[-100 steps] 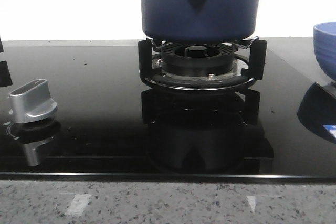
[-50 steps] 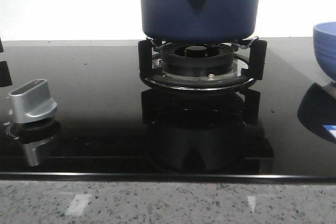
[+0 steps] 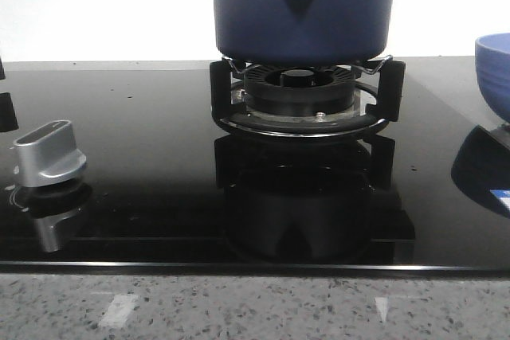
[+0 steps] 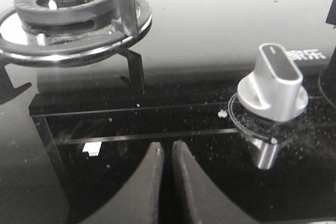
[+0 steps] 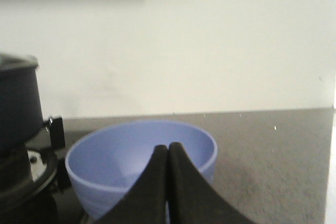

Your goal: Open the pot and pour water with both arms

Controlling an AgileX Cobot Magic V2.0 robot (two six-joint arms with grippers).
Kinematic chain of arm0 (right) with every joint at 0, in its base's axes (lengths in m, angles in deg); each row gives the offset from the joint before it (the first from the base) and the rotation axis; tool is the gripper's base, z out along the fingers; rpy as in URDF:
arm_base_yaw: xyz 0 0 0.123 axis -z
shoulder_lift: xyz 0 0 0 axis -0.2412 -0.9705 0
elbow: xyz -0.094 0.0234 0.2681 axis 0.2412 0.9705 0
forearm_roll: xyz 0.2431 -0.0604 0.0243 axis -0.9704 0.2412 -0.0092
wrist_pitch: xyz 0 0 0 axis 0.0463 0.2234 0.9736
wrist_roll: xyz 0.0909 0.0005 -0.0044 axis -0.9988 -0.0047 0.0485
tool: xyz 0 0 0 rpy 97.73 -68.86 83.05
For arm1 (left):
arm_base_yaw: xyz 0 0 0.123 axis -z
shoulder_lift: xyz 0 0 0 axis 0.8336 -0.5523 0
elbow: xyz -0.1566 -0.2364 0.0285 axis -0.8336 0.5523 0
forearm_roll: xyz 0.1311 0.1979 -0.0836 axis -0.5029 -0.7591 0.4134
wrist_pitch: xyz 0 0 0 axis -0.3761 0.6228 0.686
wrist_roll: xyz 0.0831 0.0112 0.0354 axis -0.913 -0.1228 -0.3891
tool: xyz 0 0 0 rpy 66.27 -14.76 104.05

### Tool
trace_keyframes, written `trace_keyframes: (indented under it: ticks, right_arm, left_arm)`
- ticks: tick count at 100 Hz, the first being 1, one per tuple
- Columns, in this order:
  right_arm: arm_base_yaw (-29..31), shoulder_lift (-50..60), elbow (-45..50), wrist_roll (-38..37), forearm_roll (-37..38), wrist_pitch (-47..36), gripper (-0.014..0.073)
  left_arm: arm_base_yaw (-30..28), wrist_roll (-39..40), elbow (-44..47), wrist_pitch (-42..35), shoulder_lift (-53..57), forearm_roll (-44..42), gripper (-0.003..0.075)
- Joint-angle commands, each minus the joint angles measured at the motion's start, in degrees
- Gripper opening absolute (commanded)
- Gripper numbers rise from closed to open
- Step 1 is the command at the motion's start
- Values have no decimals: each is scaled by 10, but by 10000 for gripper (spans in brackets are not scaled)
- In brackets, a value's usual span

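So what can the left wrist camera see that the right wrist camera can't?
Only the left wrist view shows the silver knob on the black glass cooktop, an uncovered burner and the left gripper, its jaws nearly together. Only the right wrist view shows the light blue bowl, the edge of the dark pot on its stand, the pale wall and the right gripper, jaws together. Both look past a closed pair of dark jaws at the stove.

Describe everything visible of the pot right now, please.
The pot is large, round, dark navy blue with straight sides and a matte finish. A pointed shield-shaped handle mount with a round rivet faces the front camera. It sits upright on the burner's black pan supports over the glass cooktop. Its top is cropped in the front view, but the right wrist view shows a lid on it. No gripper touches it.
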Motion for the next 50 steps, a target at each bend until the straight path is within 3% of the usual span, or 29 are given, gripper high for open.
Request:
trace_keyframes:
  ticks: [1, 21, 38, 50]
  right_arm:
    - [0, 13, 15, -21, -21, -104, -74]
    - [0, 13, 14, -59, -77, -112, -74]
    - [0, 12, 6, -59, -128, -54, -74]
    - [0, 12, 6, -80, -160, -76, -74]
  left_arm:
    - [0, 5, 19, -63, -6, -2, -20]
    - [0, 5, 19, -94, -6, 26, -20]
    - [1, 5, 19, -237, -6, 258, -20]
    - [1, 6, 18, -267, -6, 399, -20]
